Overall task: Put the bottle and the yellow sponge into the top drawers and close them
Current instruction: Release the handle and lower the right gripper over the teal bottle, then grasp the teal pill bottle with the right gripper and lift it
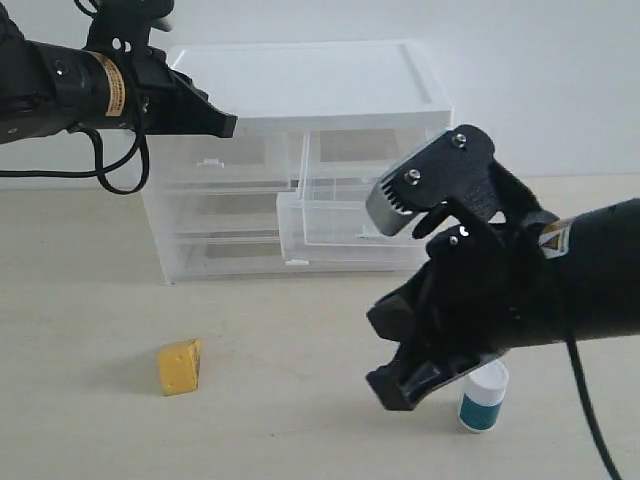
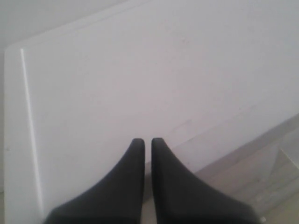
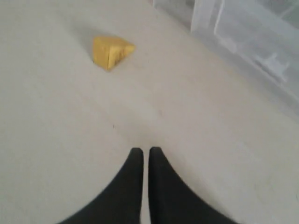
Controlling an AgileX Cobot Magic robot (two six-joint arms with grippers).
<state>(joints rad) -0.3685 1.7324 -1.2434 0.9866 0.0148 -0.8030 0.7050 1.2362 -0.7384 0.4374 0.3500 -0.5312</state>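
Bottle (image 1: 484, 396) stands upright and loose on the bench (image 1: 300, 420), well below the right gripper (image 3: 145, 154), whose jaws are pressed together on nothing. A sideways sweep from there would pass above it. Farther off lies the yellow sponge (image 1: 181, 366). Behind, the left gripper (image 2: 147, 142), likewise closed and empty, is over the cabinet (image 1: 310, 80). Count: one bottle, one sponge, two top drawers (image 1: 335, 215), one pulled out.

Bottle (image 1: 484, 398): small, white cap, teal body, white label, upright on the table at 5 o'clock in the exterior view, partly hidden. Yellow sponge (image 1: 181, 366): porous wedge lying on the table at 8 o'clock, well apart from the bottle. Top drawers at 12 o'clock, translucent: left top drawer (image 1: 225, 160) shut, right top drawer (image 1: 345, 218) pulled out.
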